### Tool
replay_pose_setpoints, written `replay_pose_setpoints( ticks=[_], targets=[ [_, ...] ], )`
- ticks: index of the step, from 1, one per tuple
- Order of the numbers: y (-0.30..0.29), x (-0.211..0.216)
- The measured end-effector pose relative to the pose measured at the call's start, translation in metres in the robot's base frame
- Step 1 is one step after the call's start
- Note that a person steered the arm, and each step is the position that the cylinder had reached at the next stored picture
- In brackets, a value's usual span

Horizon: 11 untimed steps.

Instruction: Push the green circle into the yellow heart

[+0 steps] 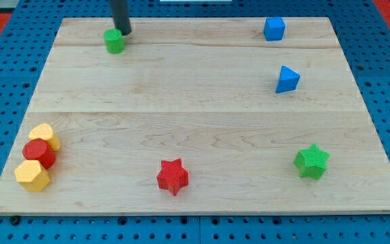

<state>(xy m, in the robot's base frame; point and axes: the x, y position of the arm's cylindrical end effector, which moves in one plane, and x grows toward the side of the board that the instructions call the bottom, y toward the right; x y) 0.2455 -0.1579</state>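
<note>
While my tip (124, 32) touches green circle (114, 41), yellow heart (45, 135) far, red block (39, 153) beside it

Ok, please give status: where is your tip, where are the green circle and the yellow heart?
My tip at green circle, view's top side. Yellow heart far at bottom left, touching red block. Path between clear.

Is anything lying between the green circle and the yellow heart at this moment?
No. In the camera view, only bare board lies between the green circle and the yellow heart. My tip touches the circle's upper right.
</note>
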Motion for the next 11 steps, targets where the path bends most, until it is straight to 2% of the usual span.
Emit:
replay_pose_setpoints(
  ticks=[2, 4, 9, 10, 11],
  targets=[
    [-0.025, 0.072],
    [-0.055, 0.069],
    [-0.076, 0.184],
    [-0.072, 0.190],
    [-0.041, 0.158]
  ],
)
